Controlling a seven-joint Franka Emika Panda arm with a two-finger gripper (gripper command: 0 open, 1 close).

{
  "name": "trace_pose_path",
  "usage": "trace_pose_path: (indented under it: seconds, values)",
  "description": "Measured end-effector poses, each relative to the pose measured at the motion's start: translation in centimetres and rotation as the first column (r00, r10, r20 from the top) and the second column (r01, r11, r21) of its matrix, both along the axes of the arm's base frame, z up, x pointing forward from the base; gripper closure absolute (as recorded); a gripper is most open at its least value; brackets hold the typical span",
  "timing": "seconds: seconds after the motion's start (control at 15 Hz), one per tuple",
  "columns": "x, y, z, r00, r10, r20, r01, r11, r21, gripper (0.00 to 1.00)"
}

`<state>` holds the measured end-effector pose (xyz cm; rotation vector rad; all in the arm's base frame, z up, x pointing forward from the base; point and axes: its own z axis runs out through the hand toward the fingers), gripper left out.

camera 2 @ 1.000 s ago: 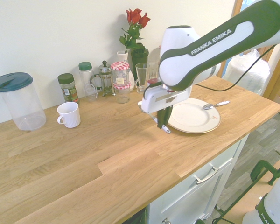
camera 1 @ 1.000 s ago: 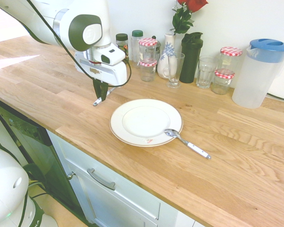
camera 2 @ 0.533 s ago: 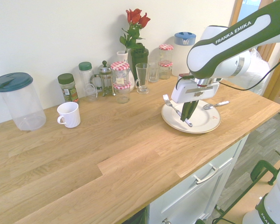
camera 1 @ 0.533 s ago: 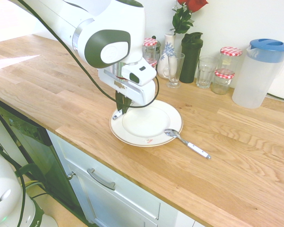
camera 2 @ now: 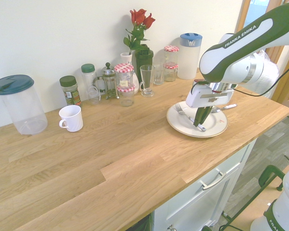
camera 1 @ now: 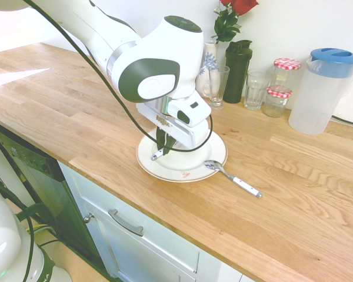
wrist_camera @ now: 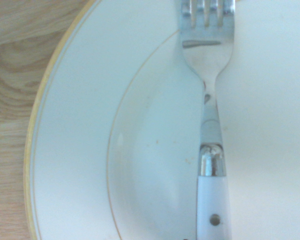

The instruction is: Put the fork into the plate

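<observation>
Showing fork [camera 2: 189, 117] clenched by its white handle in the hand [camera 2: 200, 124], above plate [camera 2: 176, 122]

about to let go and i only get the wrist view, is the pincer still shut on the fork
Observer: In the second exterior view, the pincer is closed on the white handle of the fork.
Operator: anything else on the plate
Observer: Yes, a spoon: its bowl lies over the rim of the plate, its handle out on the worktop.
Operator: anything tall nearby
Observer: A lidded pitcher stands on the worktop, against the wall side.
</observation>
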<state>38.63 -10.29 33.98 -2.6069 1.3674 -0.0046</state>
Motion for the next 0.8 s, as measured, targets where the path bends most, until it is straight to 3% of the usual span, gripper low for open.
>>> trace_pose_path:
  seconds: [0.07,0.8]
  values:
    - [0.0,-0.1,0.0,1.0,-0.004,0.001,0.004,1.0,-0.001,0.0]
    - [-0.3,-1.8,0.1,0.999,-0.034,0.013,0.035,0.999,-0.024,0.0]
